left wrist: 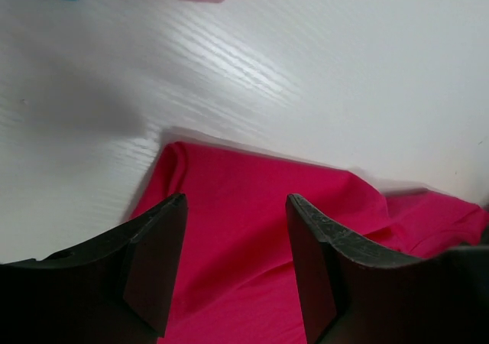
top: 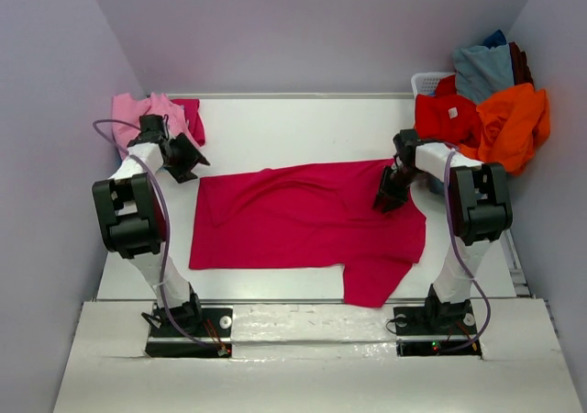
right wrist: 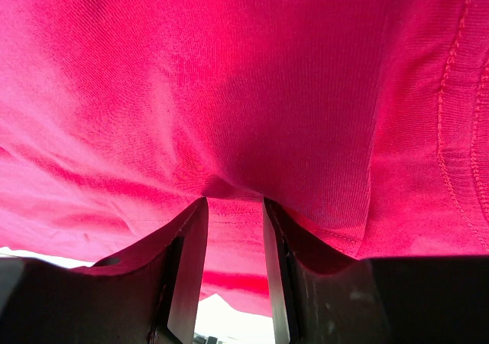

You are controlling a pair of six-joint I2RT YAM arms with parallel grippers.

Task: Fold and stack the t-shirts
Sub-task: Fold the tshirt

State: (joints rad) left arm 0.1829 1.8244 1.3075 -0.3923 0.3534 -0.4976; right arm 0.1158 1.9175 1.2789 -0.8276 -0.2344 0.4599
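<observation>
Top external: crimson-magenta t-shirt [top: 303,220] crosswise, hem left

Nothing is readable, even the white tag [top: 452,112] on the red t-shirt [top: 435,121].

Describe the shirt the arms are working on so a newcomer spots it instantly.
Start at the white table in the top view. Mid-table, between the two arms, lies the crimson-magenta t-shirt. It is the only one spread flat; the pink pile sits at the far-left corner and the other shirts are heaped over the basket at far right.
</observation>
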